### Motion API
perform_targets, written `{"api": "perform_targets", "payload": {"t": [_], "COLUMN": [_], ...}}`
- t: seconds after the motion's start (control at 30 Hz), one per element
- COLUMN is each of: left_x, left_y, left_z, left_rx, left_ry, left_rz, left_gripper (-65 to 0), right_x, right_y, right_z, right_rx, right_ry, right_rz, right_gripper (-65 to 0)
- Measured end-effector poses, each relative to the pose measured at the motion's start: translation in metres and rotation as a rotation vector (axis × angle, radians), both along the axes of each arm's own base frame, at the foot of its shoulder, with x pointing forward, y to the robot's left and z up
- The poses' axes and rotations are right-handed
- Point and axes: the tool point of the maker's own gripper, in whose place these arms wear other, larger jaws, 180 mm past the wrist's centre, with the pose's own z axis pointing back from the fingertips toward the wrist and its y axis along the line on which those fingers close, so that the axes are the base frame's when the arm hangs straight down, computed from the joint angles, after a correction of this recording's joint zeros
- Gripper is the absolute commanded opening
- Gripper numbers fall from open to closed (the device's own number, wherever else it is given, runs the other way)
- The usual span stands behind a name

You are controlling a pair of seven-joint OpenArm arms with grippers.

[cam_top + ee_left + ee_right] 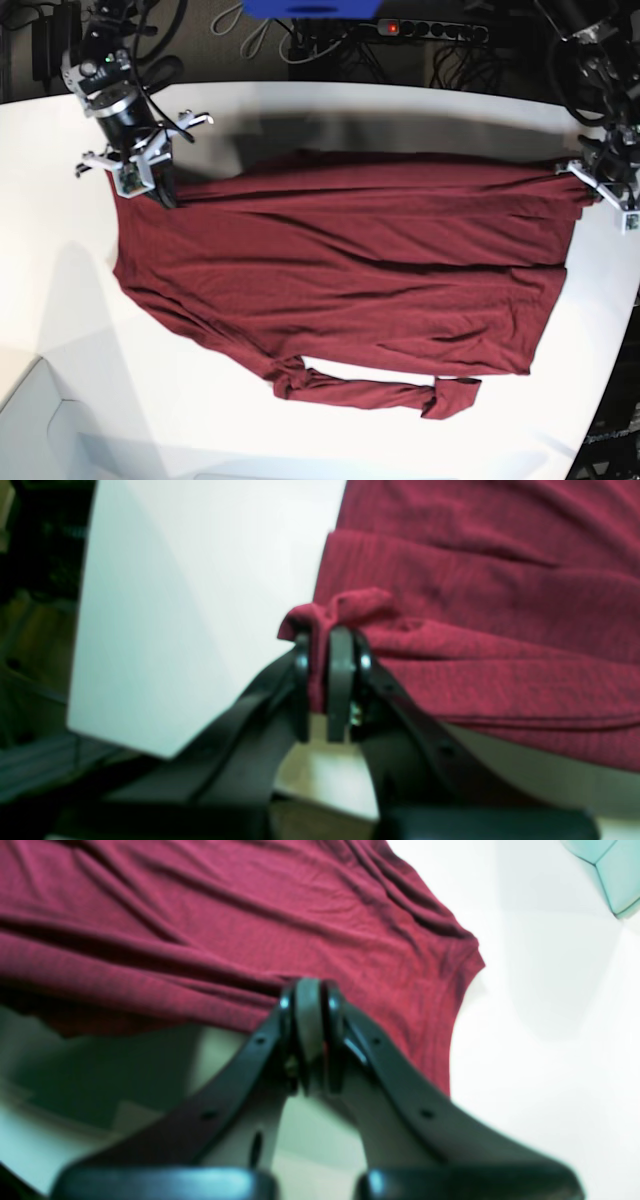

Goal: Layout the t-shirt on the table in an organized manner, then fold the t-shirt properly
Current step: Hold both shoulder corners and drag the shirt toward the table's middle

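Right tool (165,195): at the base view's left, jaws pressed together on a thin fold of the t-shirt (340,270) at its far-left corner; the right wrist view shows a sliver of red cloth between the pads and the fabric lifted off the surface (60,300) just there, shadow beneath.
Reason for that hold: it looks like one half of a two-point stretch, pinning one end of the top edge so the cloth can be pulled taut and flat.
T-shirt: spread across the middle of the surface, long ridges running side to side between the two grips; body mostly flat, not yet folded.
Loose sleeve (375,390): lies along the near hem, bunched at both ends, apart from the body by a thin white gap; it probably needs straightening before any fold.
Left tool (325,680): at the base view's right, clamped on a gathered nub of the far-right edge, cloth bulging above the pads in the left wrist view.
Edges: the right-hand grip sits close to the surface's right edge, so little room remains to pull outward there.
Open room: wide bare white on the left and toward the near side; a dark strip with cables lies beyond the far edge.
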Motion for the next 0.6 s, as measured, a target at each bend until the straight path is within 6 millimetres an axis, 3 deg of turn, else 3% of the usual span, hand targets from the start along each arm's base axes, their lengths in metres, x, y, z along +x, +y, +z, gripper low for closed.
{"api": "perform_targets", "payload": {"t": [0.43, 0.6], "left_x": [0.014, 0.028], "left_y": [-0.004, -0.003], "left_z": [-0.028, -0.02], "left_rx": [-0.053, -0.048], "left_ry": [0.052, -0.016], "left_rz": [0.034, 0.027], "left_gripper": [-64.7, -64.5], "right_x": [0.008, 0.008], "right_y": [-0.001, -0.001], "right_z": [-0.02, -0.019], "right_rx": [0.025, 0.024], "right_ry": [0.04, 0.038], "right_rz": [-0.006, -0.007], "right_gripper": [-65.0, -65.0]}}
